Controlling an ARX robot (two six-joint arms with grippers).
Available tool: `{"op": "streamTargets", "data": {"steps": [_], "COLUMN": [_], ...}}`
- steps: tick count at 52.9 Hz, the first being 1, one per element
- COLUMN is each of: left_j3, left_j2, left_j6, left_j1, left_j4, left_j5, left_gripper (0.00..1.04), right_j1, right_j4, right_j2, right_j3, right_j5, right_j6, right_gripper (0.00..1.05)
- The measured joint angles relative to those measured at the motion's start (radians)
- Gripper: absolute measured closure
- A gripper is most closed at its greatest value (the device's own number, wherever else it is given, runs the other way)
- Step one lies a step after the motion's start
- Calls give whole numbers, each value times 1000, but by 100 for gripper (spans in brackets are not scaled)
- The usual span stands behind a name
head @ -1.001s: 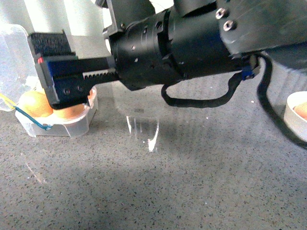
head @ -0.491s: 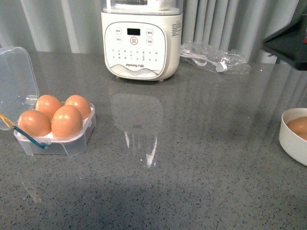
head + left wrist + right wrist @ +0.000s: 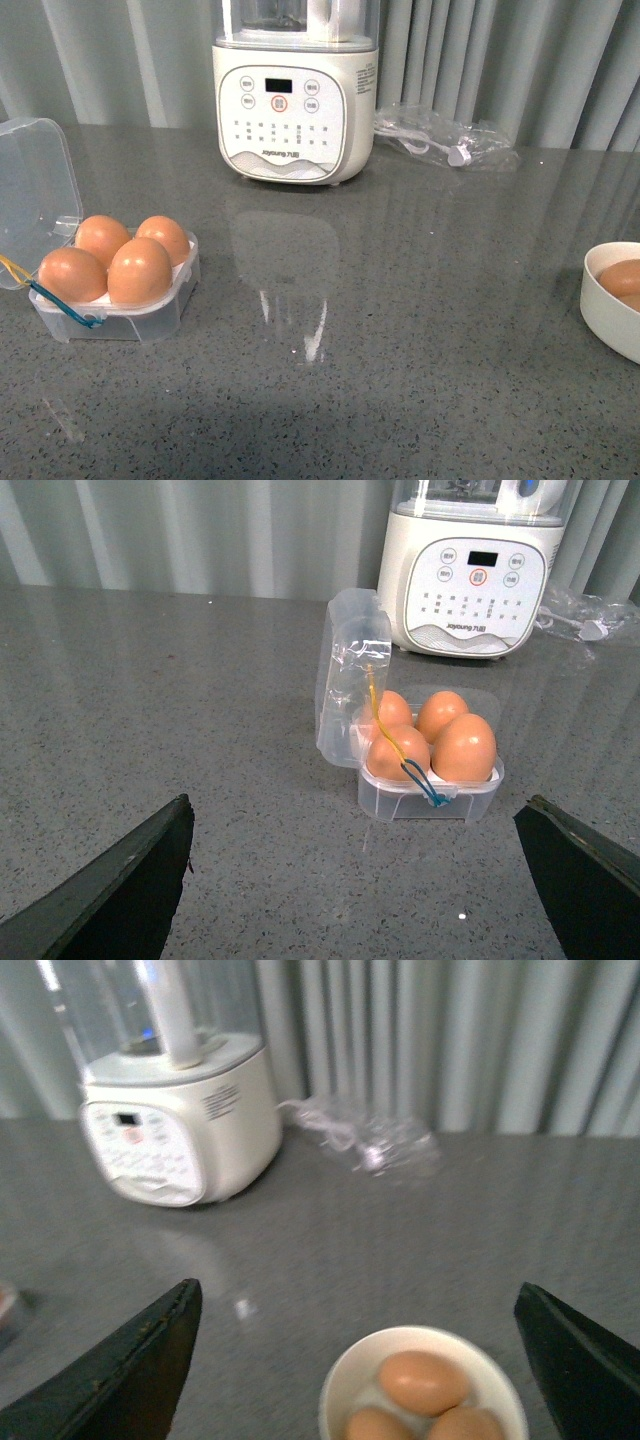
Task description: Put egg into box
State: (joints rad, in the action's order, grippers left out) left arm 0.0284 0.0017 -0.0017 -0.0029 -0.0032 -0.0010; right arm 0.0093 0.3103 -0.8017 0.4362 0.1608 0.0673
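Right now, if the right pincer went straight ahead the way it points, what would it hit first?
Most likely the white bowl holding brown eggs, centered ahead of the open right pincer; depth is unclear.

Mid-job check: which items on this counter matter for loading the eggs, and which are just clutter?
Part of the job:
- clear box, lid open, each of its four hollows holding an egg
- white bowl with spare eggs, likely the supply

Just lying about:
- white kitchen appliance
- crumpled plastic bag with a cable, beside the appliance
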Motion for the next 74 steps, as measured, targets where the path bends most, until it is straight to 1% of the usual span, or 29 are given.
{"op": "streamTargets", "data": {"steps": [2, 3, 5, 8, 11, 17, 19, 20, 22, 23, 25, 39, 61, 64, 74], "left_j3": [0, 0, 0, 0, 0, 0, 0, 0, 0, 0, 0, 0, 0, 0, 0], "left_j2": [0, 0, 0, 0, 0, 0, 0, 0, 0, 0, 0, 0, 0, 0, 0], "left_j6": [0, 0, 0, 0, 0, 0, 0, 0, 0, 0, 0, 0, 0, 0, 0], "left_j1": [0, 0, 0, 0, 0, 0, 0, 0, 0, 0, 0, 0, 0, 0, 0], "left_j4": [0, 0, 0, 0, 0, 0, 0, 0, 0, 0, 0, 0, 0, 0, 0], "left_j5": [0, 0, 0, 0, 0, 0, 0, 0, 0, 0, 0, 0, 0, 0, 0], "left_gripper": [7, 7, 7, 7, 7, 7, 7, 7, 7, 7, 7, 7, 7, 7, 7], "right_j1": [-1, -3, -8, -10, -10, -10, -10, -10, -10, -10, -10, -10, -10, -10, -10], "right_j4": [53, 78, 97, 109, 114, 119, 119, 119, 119, 119, 118, 69, -27, -11, -66], "right_j2": [9, 21, 46, 80, 103, 143, 160, 165, 182, 186, 208, 335, 479, 498, 560], "right_j3": [-30, -53, -88, -137, -172, -220, -236, -240, -256, -260, -278, -356, -402, -428, -433], "right_j5": [-84, -129, -159, -164, -163, -160, -160, -160, -160, -160, -161, -161, -160, -160, -160], "right_j6": [-25, -34, -44, -53, -58, -63, -63, -64, -64, -64, -64, -66, -67, -66, -67], "right_gripper": [19, 24, 33, 46, 57, 74, 81, 83, 90, 92, 101, 102, 102, 102, 102]}}
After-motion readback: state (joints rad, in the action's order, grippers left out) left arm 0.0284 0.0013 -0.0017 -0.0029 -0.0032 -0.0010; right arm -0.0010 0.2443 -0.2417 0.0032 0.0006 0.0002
